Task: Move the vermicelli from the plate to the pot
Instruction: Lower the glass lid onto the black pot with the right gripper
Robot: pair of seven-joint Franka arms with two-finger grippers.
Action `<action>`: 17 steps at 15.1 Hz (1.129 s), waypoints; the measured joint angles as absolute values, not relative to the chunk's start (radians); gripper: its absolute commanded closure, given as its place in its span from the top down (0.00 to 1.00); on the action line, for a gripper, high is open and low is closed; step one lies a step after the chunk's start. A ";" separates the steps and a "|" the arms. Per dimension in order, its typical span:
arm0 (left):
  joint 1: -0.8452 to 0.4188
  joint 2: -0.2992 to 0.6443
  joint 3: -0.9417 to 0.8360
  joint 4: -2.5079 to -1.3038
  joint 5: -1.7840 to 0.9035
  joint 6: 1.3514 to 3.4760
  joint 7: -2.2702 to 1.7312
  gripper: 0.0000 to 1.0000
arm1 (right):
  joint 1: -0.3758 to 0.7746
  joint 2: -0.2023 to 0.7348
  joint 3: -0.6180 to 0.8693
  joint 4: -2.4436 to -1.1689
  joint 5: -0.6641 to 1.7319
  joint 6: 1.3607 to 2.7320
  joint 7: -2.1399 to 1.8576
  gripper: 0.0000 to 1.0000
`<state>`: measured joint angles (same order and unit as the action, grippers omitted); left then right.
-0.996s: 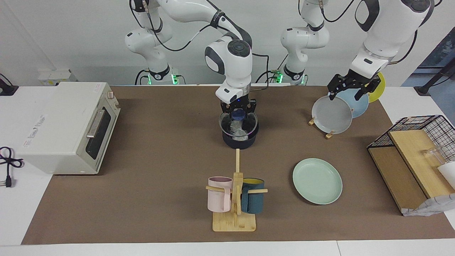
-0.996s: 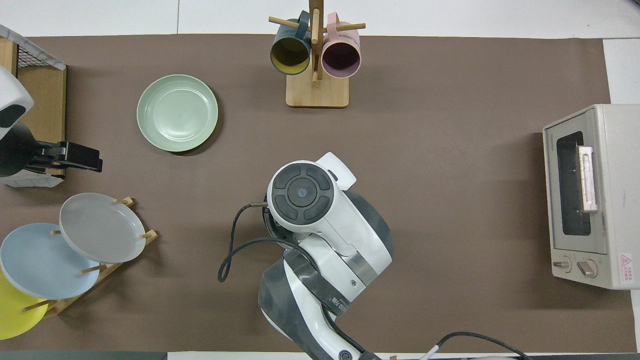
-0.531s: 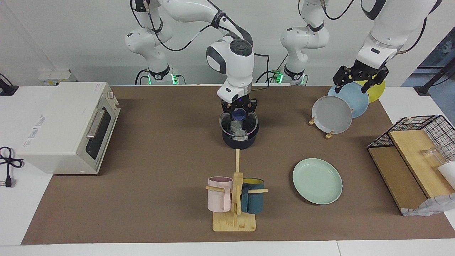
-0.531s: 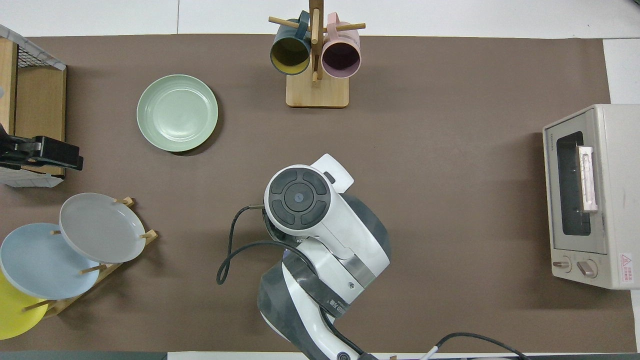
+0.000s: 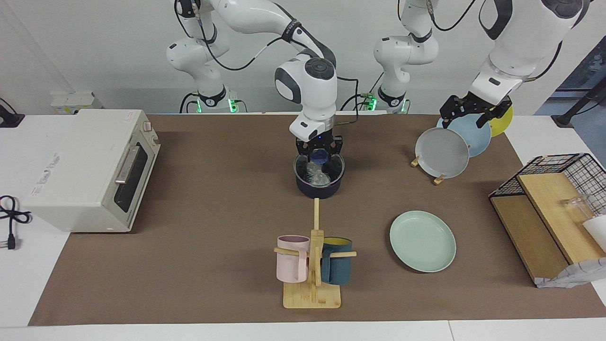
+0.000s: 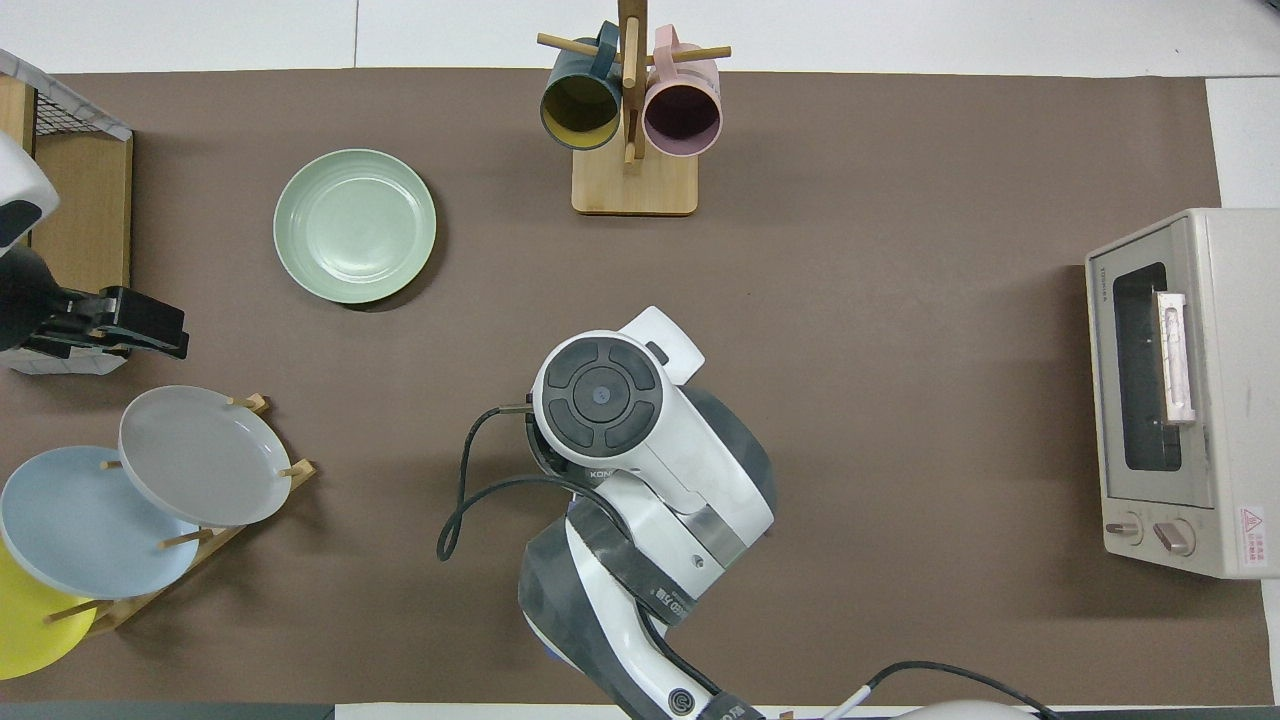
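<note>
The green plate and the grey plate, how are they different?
The green plate lies flat on the table; the grey plate stands tilted in a wooden rack. The green plate sits farther from the robots, alone; the grey plate leans beside a blue plate. Both are round and empty.

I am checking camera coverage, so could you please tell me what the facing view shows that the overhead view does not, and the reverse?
Only the facing view shows the small dark round pot, the whitish glassy vermicelli inside it, and the right gripper, shut on the pot's blue handle; overhead, the right arm hides them. The overhead view shows more of the inside of the two mugs on the wooden rack. Both show the empty round mint-green plate, the white toaster oven and the open left gripper over the upright plates.
</note>
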<state>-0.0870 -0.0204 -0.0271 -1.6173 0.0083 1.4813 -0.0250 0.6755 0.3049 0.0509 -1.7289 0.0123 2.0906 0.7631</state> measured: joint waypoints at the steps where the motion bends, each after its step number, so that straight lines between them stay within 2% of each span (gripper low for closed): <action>1: -0.087 -0.022 -0.027 -1.625 0.008 1.483 -0.025 1.00 | 0.676 0.306 0.051 -1.729 0.012 2.093 0.763 0.00; 17: -0.041 -0.029 -0.087 -1.625 0.007 1.494 -0.056 1.00 | 0.691 0.314 0.055 -1.726 -0.056 2.108 0.763 0.00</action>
